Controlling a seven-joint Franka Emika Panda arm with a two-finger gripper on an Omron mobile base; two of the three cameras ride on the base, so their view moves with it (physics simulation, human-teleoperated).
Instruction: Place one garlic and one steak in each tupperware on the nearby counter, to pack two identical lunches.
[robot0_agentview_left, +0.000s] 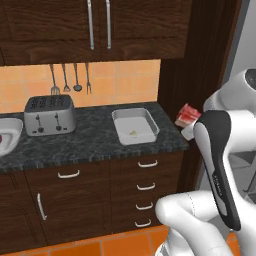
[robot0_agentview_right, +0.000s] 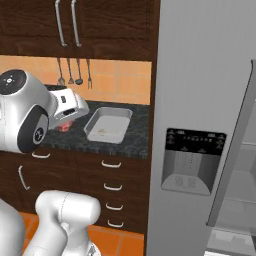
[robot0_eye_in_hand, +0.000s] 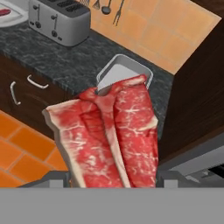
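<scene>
I have the steak (robot0_eye_in_hand: 111, 140) clamped between the jaws, its long axis running straight out from them. The rectangular tupperware (robot0_eye_in_hand: 114, 70), a garlic (robot0_agentview_left: 133, 133) already inside, lies on the counter (robot0_eye_in_hand: 57, 59) ahead of the jaws and below, just past the steak's far end.

— How many containers do you count on the counter (robot0_agentview_left: 95, 142)?
— You've got two: the rectangular tupperware (robot0_agentview_left: 135, 125) and a rounded tupperware (robot0_agentview_left: 10, 136) at 9 o'clock from it

— Steaks?
— You can count one steak (robot0_eye_in_hand: 111, 140), plus one red scrap (robot0_eye_in_hand: 3, 12) in the rounded container, too small to name

— Garlic?
— One pale garlic (robot0_agentview_left: 133, 132)

— Anything else?
— One toaster (robot0_agentview_left: 49, 115), four hanging utensils (robot0_agentview_left: 70, 78) at 12 o'clock above it, five drawer handles (robot0_agentview_left: 145, 187)
</scene>
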